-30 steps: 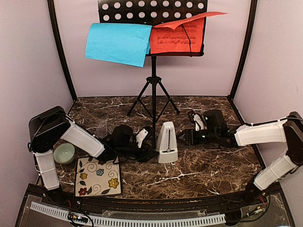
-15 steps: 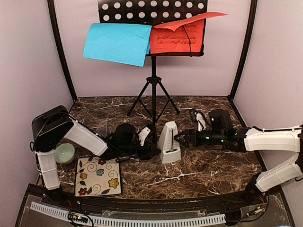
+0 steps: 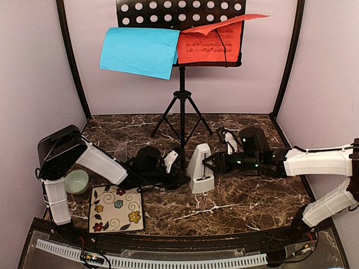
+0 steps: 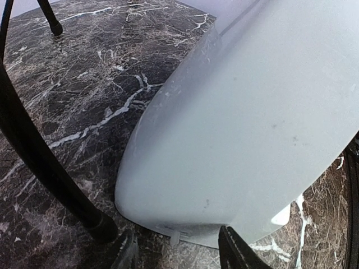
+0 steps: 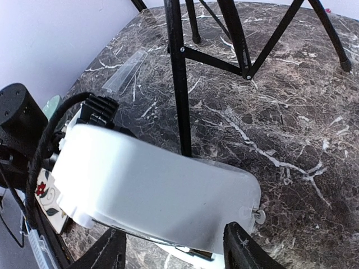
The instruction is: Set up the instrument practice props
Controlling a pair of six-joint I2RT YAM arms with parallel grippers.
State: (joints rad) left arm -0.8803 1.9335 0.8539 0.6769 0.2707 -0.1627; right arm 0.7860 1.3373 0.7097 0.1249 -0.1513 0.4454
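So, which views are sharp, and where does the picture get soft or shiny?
Top external: evenly lit, sharp throughout. Left wrist: the metronome fills the frame, too close, soft. Right wrist: the same white body is soft with a sheen, while the music stand behind it is crisp.

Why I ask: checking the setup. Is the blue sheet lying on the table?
No, the blue sheet hangs on the music stand beside the red sheet.

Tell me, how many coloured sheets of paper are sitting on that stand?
2. A blue sheet hangs over the left side of the music stand; a red sheet sits on the right, its top flopping forward. Others could be hidden underneath.
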